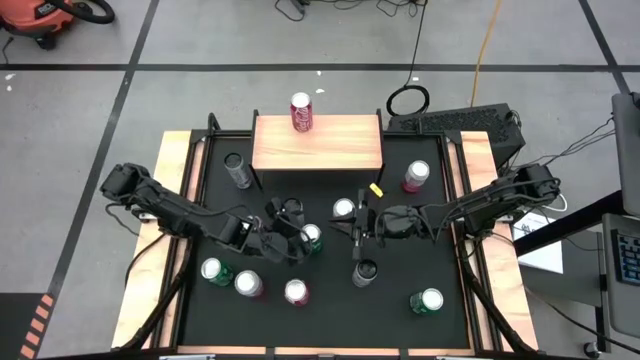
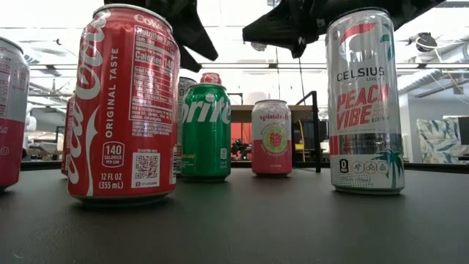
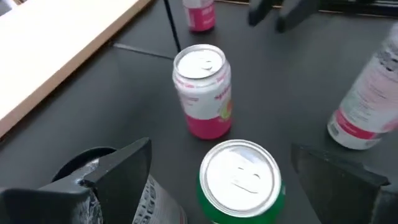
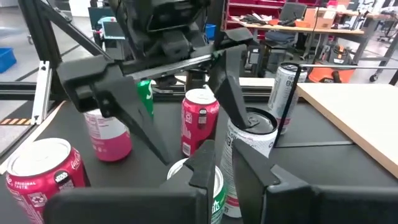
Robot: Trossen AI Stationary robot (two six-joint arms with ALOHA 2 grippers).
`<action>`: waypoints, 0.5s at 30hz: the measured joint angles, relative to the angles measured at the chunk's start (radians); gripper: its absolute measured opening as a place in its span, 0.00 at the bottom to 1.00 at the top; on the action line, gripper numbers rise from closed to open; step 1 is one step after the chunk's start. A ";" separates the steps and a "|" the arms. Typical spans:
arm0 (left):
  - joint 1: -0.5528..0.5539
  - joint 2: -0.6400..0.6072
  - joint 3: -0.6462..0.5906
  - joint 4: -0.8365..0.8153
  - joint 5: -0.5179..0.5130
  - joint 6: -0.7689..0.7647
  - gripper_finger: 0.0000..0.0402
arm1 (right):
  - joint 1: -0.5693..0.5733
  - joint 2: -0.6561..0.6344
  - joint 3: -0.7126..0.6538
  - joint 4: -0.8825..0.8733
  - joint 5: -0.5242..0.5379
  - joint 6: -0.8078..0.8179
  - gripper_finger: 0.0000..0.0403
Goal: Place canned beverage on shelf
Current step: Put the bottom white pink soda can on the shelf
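Note:
The shelf [image 1: 318, 142], a light-wood platform on thin black legs, stands at the mat's far side with a red can [image 1: 301, 112] upright on it. My left gripper [image 1: 296, 237] is open at mid-mat. Its fingers stand on either side of an upright green can [image 3: 239, 182] [image 1: 312, 238] without touching it. My right gripper [image 1: 352, 226] [image 4: 224, 163] hovers just right of it, fingers close together and empty, pointing at the left gripper. The green can also shows in the low view [image 2: 206, 132].
Several cans stand upright on the black mat [image 1: 400, 290]: a pink-and-white one [image 3: 202, 93] just beyond the green can, a pink one [image 1: 416, 175], tall slim ones [image 1: 237, 170] [image 1: 365, 272], and others along the near side [image 1: 248, 284] [image 1: 428, 300]. Wooden rails edge the mat.

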 joint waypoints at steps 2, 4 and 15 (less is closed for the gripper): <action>-0.010 -0.016 0.001 0.002 0.002 0.030 0.95 | 0.000 0.000 0.000 0.000 0.000 -0.003 0.08; -0.021 -0.029 0.011 0.008 -0.002 0.063 0.95 | 0.000 0.000 0.000 0.000 0.000 -0.003 0.08; -0.080 -0.188 0.022 -0.058 -0.042 0.125 0.95 | 0.000 0.000 0.000 -0.040 -0.002 -0.043 0.08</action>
